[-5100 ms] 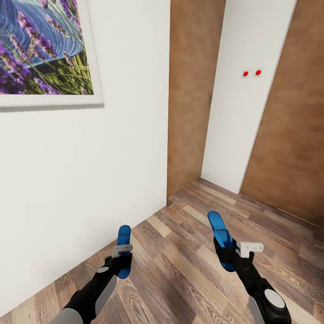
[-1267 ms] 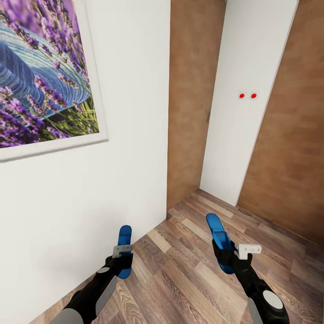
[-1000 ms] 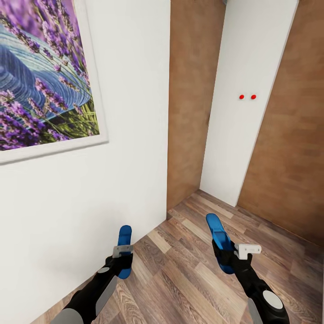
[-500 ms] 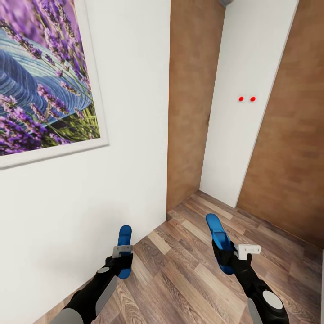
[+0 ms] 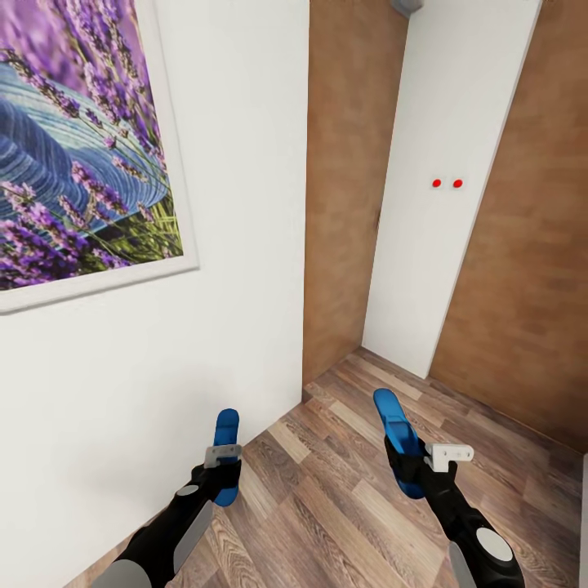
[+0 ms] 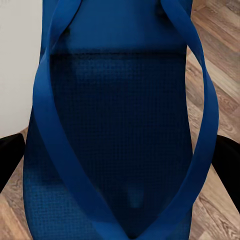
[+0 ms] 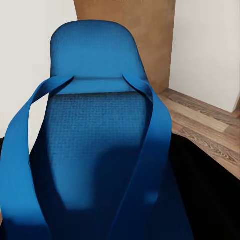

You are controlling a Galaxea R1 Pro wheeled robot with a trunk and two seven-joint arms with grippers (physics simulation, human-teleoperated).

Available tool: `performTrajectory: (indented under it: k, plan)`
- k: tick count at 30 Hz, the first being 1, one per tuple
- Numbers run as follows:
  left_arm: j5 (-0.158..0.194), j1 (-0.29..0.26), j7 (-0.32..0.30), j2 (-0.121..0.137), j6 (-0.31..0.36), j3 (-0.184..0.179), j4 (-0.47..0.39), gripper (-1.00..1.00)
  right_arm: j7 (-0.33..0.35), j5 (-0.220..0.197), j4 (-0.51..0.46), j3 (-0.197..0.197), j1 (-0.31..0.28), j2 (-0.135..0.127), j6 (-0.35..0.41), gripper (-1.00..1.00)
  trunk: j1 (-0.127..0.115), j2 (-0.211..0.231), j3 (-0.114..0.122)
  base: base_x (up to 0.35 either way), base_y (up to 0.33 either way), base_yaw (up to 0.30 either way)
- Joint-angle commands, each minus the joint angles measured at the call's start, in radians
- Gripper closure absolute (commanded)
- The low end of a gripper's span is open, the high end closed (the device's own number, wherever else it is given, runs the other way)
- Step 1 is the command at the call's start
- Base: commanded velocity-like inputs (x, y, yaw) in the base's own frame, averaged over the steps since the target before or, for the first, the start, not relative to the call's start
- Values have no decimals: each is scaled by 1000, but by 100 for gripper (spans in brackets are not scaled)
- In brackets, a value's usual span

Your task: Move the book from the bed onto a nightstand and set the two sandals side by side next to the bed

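1. At the far left, a framed lavender picture (image 5: 82, 139) hangs on the white wall (image 5: 237, 245), which runs close along the robot's left side.
2. The left hand (image 5: 222, 465) is held low over the wood-plank floor (image 5: 327, 506), just beside that wall. It is clamped on the left sandal (image 5: 225, 453), bright blue, which stands nearly upright with its far end pointing forward and up.
3. In the left wrist view the same left sandal (image 6: 120, 130) shows its textured sole and two thin blue straps meeting toward the near end, with dark fingers (image 6: 227, 160) at both edges.
4. Past the wall's corner a brown wood panel (image 5: 347, 180) rises from the floor, and beside it a white panel (image 5: 441, 163) carries two small red dots (image 5: 447, 183).
5. The right hand (image 5: 412, 465) is also low over the floor, well apart from the left one, and is clamped on the right sandal (image 5: 398, 437), which tilts forward and up.
6. In the right wrist view the right sandal (image 7: 95, 140) shows its rounded far end and both straps.
7. At the far right stands another brown wood surface (image 5: 531, 269).
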Motion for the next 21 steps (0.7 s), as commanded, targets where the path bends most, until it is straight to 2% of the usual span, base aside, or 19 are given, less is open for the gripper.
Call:
performTrajectory:
  k: [1, 21]
  plan:
    - [10, -1, 9, 1, 4, -6, -2, 100, 4, -9, -1, -1, -1, 0, 6, 100, -4, 6, 2, 0, 0, 0]
    - [10, -1, 9, 1, 4, -8, -2, 100, 4, -9, 9, -1, 0, 0, 5, 100, -81, 146, 65, 0, 0, 0]
